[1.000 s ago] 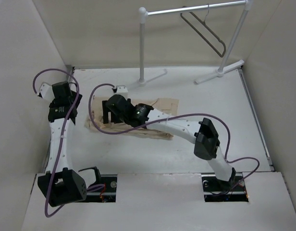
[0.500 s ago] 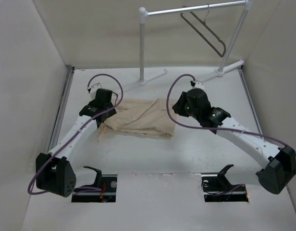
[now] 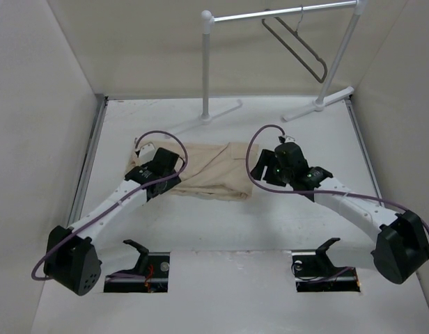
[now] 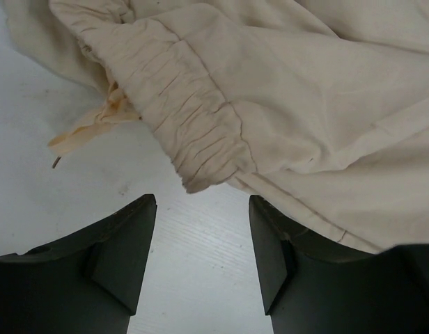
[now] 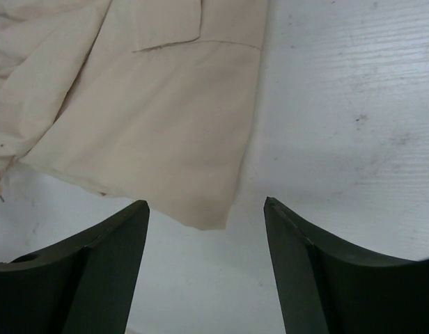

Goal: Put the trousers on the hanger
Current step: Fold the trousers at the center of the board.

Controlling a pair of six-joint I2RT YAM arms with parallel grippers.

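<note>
Left gripper (image 4: 202, 209) hangs released, the trousers (image 4: 291, 97) bunched just ahead of its jaws; right gripper (image 5: 206, 209) spread wide too, a cloth corner showing between its jaws.

setting: robot lab cell | cues: white enclosure walls (image 3: 33, 139), table-mounted arms (image 3: 110, 204)

White tubular garment rail (image 3: 206, 69) at far end of white table (image 3: 221, 223), pale walls (image 3: 33, 125) around

On the table (image 3: 200, 223), in the middle: the trousers (image 3: 211, 170). At their left end, the left gripper (image 4: 200, 212); at their right end, the right gripper (image 5: 206, 209). Behind, on the rail (image 3: 270, 14): the hanger (image 3: 312, 50).
</note>
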